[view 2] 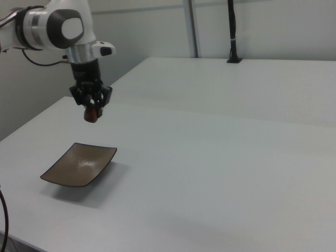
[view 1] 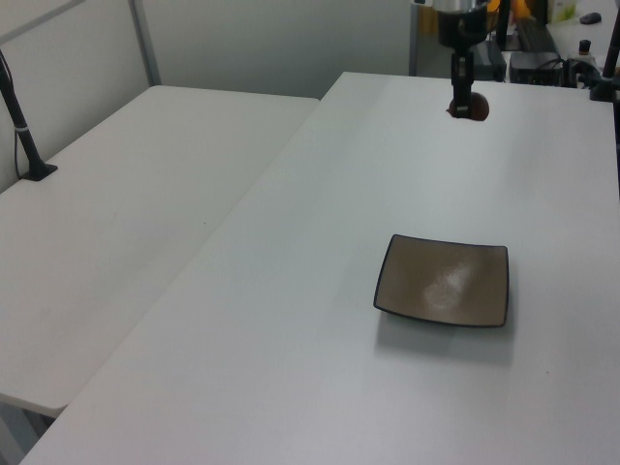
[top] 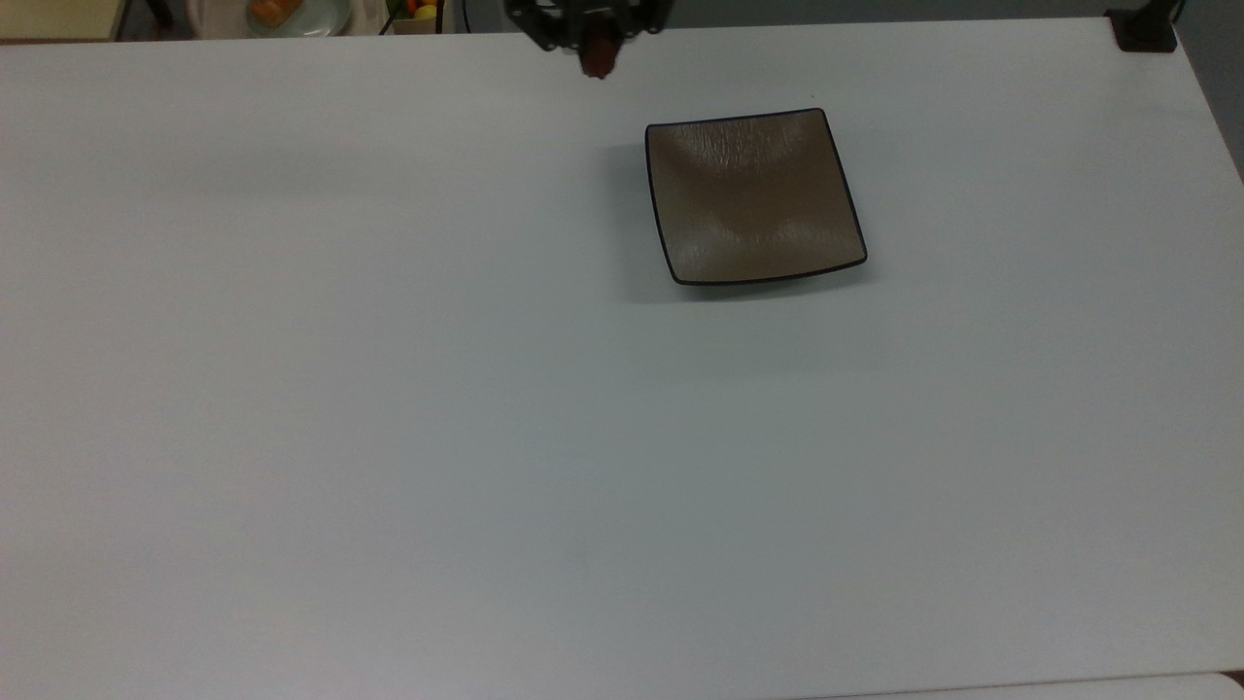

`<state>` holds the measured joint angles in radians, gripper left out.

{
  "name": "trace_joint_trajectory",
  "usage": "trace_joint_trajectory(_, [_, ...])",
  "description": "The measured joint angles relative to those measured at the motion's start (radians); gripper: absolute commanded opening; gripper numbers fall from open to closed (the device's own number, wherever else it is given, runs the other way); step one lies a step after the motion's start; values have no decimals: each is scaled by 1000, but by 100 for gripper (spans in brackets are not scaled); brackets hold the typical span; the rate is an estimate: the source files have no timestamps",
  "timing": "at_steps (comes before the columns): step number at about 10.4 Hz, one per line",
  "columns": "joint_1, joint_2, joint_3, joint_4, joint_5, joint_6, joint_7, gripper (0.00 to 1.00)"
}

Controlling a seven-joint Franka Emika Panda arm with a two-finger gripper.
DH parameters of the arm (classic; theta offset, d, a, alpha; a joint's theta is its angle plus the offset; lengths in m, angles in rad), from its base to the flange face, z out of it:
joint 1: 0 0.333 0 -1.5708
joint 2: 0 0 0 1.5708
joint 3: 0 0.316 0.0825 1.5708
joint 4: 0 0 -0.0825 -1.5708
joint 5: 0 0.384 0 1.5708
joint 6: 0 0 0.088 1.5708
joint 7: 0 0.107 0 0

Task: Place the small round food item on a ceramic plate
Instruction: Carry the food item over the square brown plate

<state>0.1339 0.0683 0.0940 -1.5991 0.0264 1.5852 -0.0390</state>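
As you look down through the top view, your gripper [top: 597, 60] sits at the upper edge of the picture, its fingers closed around the small round food item [top: 598, 63], a dark reddish lump that pokes out below the black fingertips. The ceramic plate [top: 754, 197] lies on the white table [top: 389, 389] to the top view's right of the gripper and lower in the picture, apart from it; its brown surface is bare inside the thin black rim. Beyond the far table edge, at the top view's upper left, you can make out a pale dish [top: 282, 14] with something orange in it. In the left view, the gripper [view 1: 466, 105] hangs from above over the far part of the table, pinching the small round food item [view 1: 470, 108] clear of the tabletop, while the ceramic plate [view 1: 444, 281] rests nearer the camera, well apart from it. In the right view, you see the white arm [view 2: 58, 23] reaching in from the right view's left, the gripper [view 2: 91, 113] pointing down with the small round food item [view 2: 91, 115] clamped between its fingers, held in the air above the ceramic plate [view 2: 80, 164], which sits flat on the table with its corners turned up.
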Motion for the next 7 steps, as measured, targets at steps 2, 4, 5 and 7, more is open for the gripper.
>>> trace_joint_trajectory(2, [66, 13, 9, -23, 0, 66, 121, 21])
trace_joint_trajectory(4, [124, 36, 13, -64, 0, 145, 222, 21])
trace_joint_trajectory(5, [146, 48, 13, -87, 0, 185, 254, 21])
trace_joint_trajectory(7, [192, 81, 13, -134, 0, 267, 313, 21])
